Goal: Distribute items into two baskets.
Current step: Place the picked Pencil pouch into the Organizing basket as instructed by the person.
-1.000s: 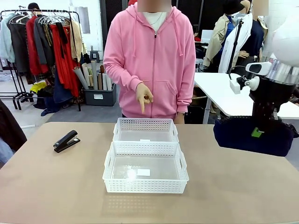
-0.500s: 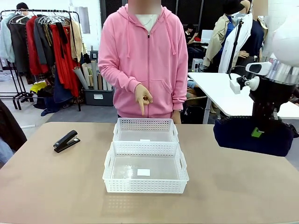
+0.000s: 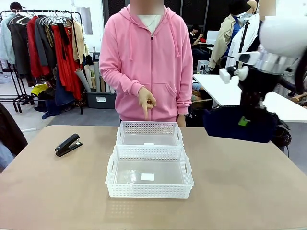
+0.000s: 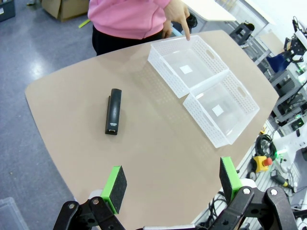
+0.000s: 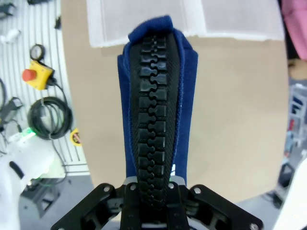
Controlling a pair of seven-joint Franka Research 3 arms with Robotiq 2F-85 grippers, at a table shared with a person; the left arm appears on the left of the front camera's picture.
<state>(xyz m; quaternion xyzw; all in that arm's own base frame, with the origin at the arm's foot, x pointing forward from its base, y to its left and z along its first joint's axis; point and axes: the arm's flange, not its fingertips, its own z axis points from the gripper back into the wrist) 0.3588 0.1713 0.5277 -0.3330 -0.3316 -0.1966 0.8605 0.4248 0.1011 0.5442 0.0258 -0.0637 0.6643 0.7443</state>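
Right tool [image 3: 244,122] is clamped on the navy zippered pouch [image 3: 223,125] and holds it in the air over the far right of the worktop [image 3: 249,191]. Left tool [image 4: 171,179] hangs high at the worktop's left side, fingers wide apart, empty. Black stapler [image 3: 67,144] lies at the far left. The smaller basket [image 3: 148,127] touches the far side of the larger basket [image 3: 149,190] mid-worktop, and the person's hand [image 3: 147,101] points down above the smaller one.

Tan table [image 3: 249,191] bearing black stapler [image 3: 67,144], smaller basket [image 3: 149,127] and larger basket [image 3: 148,190], touching.
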